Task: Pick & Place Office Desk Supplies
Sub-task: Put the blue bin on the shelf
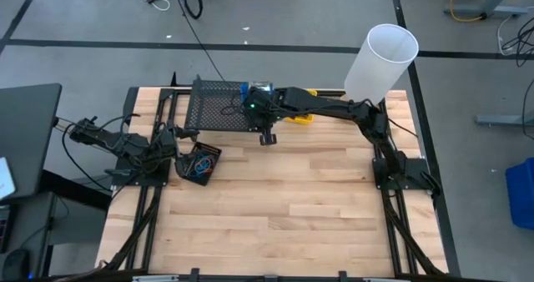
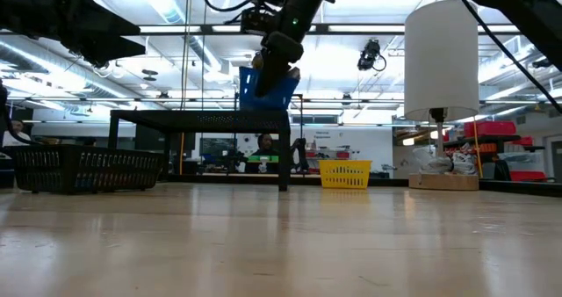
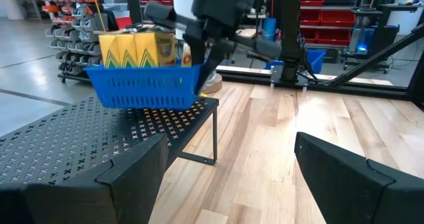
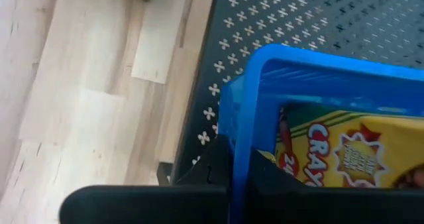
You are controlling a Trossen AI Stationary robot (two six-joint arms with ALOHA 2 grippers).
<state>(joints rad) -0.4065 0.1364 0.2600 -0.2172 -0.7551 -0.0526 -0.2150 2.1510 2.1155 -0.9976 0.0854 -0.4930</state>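
Observation:
My right gripper [image 2: 274,64] is shut on a blue plastic bin [image 3: 142,85] with yellow-and-green crayon boxes [image 3: 136,48] standing in it. The bin hangs just over the right end of the black mesh rack's top [image 3: 79,141]; whether it touches the top I cannot tell. My left gripper [image 3: 225,177] is open, well above the table's left side, looking toward the rack. Beside it, a black bin [image 1: 198,161] of coloured loops stands on the table. A yellow bin [image 2: 344,174] rests on the table to the right of the rack, partly under the right arm. My right gripper pinches the blue bin's end wall [image 4: 240,144] at the rim, with one finger [image 4: 212,164] outside the bin and the other [image 4: 271,181] inside, next to a crayon box [image 4: 338,151]. The fingers come from above, pointing down. The bin hangs slightly tilted below them.
The black mesh rack [image 1: 221,107] stands on thin legs at the far side of the table, left of the middle. A tall white cylinder [image 1: 382,61] stands at the far right corner. Bare wooden tabletop [image 1: 292,198] fills the near half. A dark monitor [image 1: 25,132] sits left of the table.

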